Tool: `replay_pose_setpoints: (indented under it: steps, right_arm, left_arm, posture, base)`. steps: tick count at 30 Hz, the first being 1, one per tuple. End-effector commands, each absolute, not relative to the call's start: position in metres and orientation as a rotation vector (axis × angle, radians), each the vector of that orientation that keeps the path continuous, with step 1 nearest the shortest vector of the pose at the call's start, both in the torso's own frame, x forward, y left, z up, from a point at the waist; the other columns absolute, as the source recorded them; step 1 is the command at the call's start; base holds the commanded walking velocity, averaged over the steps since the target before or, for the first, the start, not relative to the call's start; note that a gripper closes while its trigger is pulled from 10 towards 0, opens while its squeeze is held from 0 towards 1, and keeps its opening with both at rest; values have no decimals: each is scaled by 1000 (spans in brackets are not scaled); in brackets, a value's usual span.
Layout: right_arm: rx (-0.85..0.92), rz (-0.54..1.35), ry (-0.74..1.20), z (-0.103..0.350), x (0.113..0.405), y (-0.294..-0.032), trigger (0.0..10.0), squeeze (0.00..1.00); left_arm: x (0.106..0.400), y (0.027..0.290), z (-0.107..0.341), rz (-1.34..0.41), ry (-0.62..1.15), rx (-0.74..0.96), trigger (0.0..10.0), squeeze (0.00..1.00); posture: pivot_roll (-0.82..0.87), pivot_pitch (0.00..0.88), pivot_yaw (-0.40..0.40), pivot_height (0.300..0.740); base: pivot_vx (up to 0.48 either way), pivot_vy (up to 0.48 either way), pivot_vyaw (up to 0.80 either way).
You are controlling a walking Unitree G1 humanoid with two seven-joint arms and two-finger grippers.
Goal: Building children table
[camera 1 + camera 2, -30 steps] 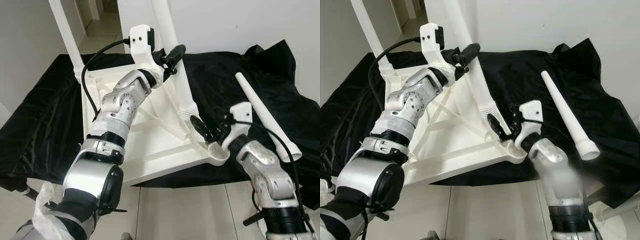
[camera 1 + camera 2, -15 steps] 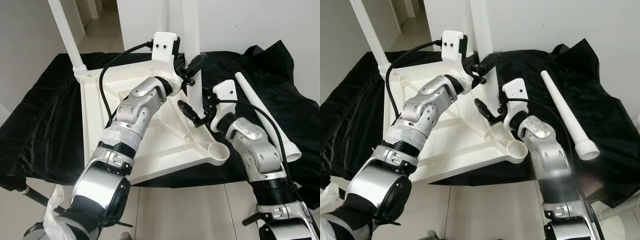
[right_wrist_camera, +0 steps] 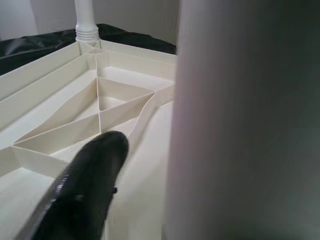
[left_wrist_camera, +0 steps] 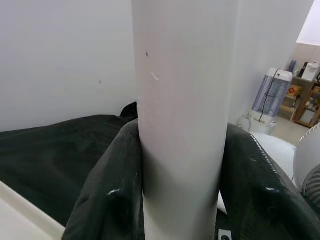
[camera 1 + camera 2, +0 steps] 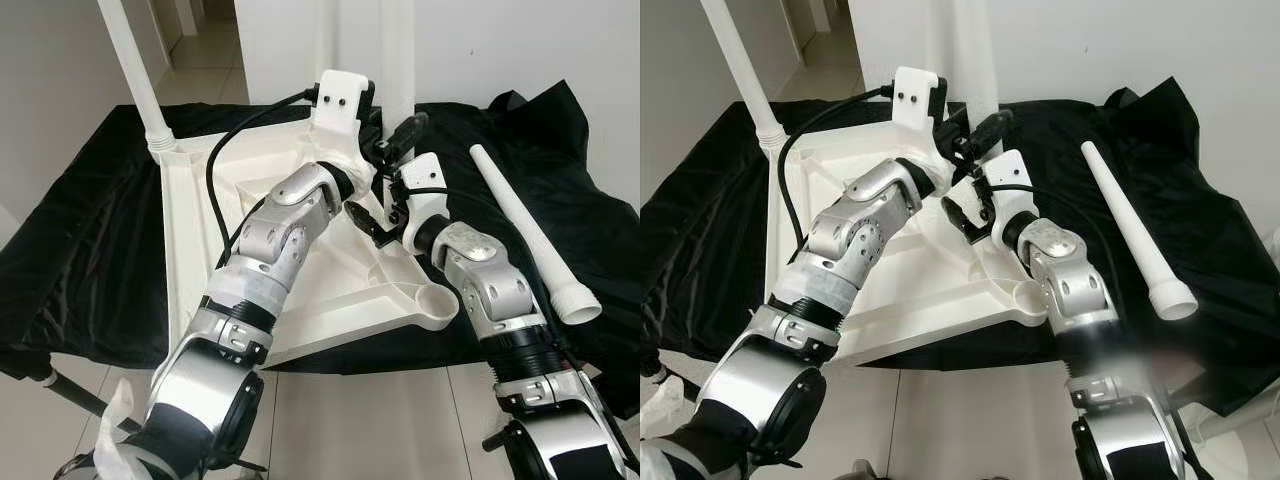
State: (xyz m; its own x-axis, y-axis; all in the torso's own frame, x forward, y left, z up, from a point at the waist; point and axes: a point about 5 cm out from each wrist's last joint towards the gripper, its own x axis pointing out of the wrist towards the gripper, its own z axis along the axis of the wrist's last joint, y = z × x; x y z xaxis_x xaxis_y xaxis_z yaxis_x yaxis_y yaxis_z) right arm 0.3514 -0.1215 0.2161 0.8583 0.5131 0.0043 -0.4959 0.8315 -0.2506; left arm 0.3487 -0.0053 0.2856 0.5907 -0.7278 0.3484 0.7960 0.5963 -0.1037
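The white table top (image 5: 300, 290) lies upside down on a black cloth (image 5: 80, 240). One white leg (image 5: 135, 70) stands screwed into its far left corner. My left gripper (image 5: 395, 140) is shut on a second leg (image 5: 398, 60) and holds it upright over the top's far right part; the left wrist view shows that leg (image 4: 182, 115) clamped between both fingers (image 4: 107, 195). My right gripper (image 5: 378, 222) is open just below, at the leg's lower end. In the right wrist view one finger (image 3: 85, 195) stands apart from the leg (image 3: 240, 120). The leg's bottom end is hidden behind the wrists.
A third loose leg (image 5: 525, 230) lies on the cloth to the right, wide end toward me. The near right corner socket (image 5: 437, 303) holds nothing. A white wall stands behind, and tiled floor lies in front of the cloth.
My left gripper has swung the held leg from a tilt to upright and carried it right. My right gripper has moved from the near right corner up to the leg's lower end.
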Motion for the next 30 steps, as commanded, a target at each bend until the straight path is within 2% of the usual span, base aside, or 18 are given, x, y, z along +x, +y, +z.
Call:
replay_pose_setpoints:
  steps: [1, 14, 15, 22, 23, 24, 30]
  right_arm:
    - [-253, 556, -91, 220, 352, -116, 0, 0]
    - [-207, 566, -73, 215, 349, -116, 0, 0]
    - [-184, 549, -68, 213, 348, -117, 0, 0]
    - [-126, 487, -59, 212, 349, -121, 0, 0]
    - [-111, 463, -58, 212, 350, -123, 10000, 0]
    - [-97, 442, -59, 212, 351, -125, 10000, 0]
    - [-58, 381, -77, 215, 353, -131, 10000, 0]
  left_arm:
    - [337, -16, 290, -1025, -317, -248, 10000, 0]
    - [334, -19, 288, -1047, -315, -239, 10000, 0]
    - [334, -20, 287, -1057, -299, -273, 10000, 1000]
    - [332, -19, 289, -1059, -309, -262, 10000, 1000]
    - [332, -19, 289, -1062, -318, -256, 10000, 702]
    - [331, -19, 290, -1064, -324, -253, 10000, 0]
    - [331, -15, 294, -1056, -340, -284, 10000, 0]
  posture:
    - [-37, 20, 12, 740]
    - [-45, 14, 13, 740]
    - [-47, 13, 15, 740]
    - [-47, 10, 16, 740]
    - [-46, 9, 16, 740]
    - [-47, 10, 16, 740]
    - [-46, 12, 15, 740]
  base:
    - [0, 0, 0]
    - [0, 0, 0]
    - [0, 0, 0]
    - [0, 0, 0]
    - [0, 0, 0]
    - [0, 0, 0]
    - [0, 0, 0]
